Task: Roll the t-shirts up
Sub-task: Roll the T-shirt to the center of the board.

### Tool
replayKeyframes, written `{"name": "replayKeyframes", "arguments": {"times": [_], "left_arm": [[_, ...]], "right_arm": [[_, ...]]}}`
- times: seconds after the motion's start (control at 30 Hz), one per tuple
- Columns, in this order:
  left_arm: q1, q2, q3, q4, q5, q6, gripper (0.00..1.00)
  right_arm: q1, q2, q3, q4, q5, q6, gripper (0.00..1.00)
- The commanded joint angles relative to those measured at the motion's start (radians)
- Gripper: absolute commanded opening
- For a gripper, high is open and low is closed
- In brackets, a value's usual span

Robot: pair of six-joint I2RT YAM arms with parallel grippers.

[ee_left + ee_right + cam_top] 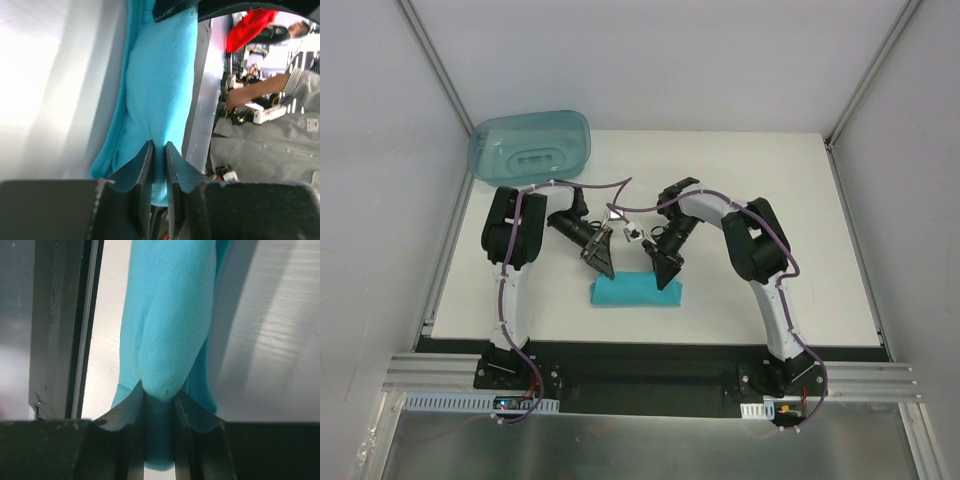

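Observation:
The teal t-shirt lies as a short, thick roll on the white table, near the front edge between the arms. My left gripper is at the roll's left end, its jaws shut on a fold of the fabric. My right gripper is at the roll's right end, its jaws shut on the rolled cloth. In both wrist views the fabric bulges out from between the fingers and runs away from the camera.
A translucent blue-green plastic tub lies at the back left corner of the table. Grey walls stand on the left and right. A black strip and metal rail run along the near edge.

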Motion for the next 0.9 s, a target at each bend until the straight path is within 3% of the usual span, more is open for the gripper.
{"name": "replayKeyframes", "arguments": {"times": [0.0, 0.2, 0.3, 0.37, 0.47, 0.6, 0.77, 0.87], "left_arm": [[0.069, -0.028, -0.024, 0.039, -0.070, -0.072, 0.19], [0.145, -0.201, -0.117, 0.216, -0.097, -0.126, 0.27], [0.147, -0.382, -0.204, 0.310, -0.128, -0.070, 0.33], [0.142, -0.555, -0.272, 0.387, -0.136, -0.056, 0.45], [0.096, -0.733, -0.364, 0.455, -0.211, 0.018, 0.52], [-0.125, -0.896, -0.493, 0.568, -0.389, 0.139, 0.56], [-0.342, -1.054, -0.727, 0.931, -0.626, 0.168, 0.61], [-0.453, -1.086, -0.798, 1.091, -0.671, 0.161, 0.62]], "right_arm": [[-0.014, 0.108, 0.091, -0.404, 0.066, 0.057, 0.19], [-0.013, 0.167, 0.132, -0.404, 0.086, 0.126, 0.19], [-0.014, 0.182, 0.135, -0.403, 0.100, 0.152, 0.19], [-0.013, 0.202, 0.138, -0.403, 0.106, 0.172, 0.19], [-0.016, 0.213, 0.130, -0.403, 0.108, 0.195, 0.20], [-0.016, 0.239, 0.131, -0.401, 0.107, 0.226, 0.20], [-0.017, 0.262, 0.154, -0.403, 0.114, 0.269, 0.21], [-0.016, 0.276, 0.164, -0.404, 0.115, 0.282, 0.21]]}}
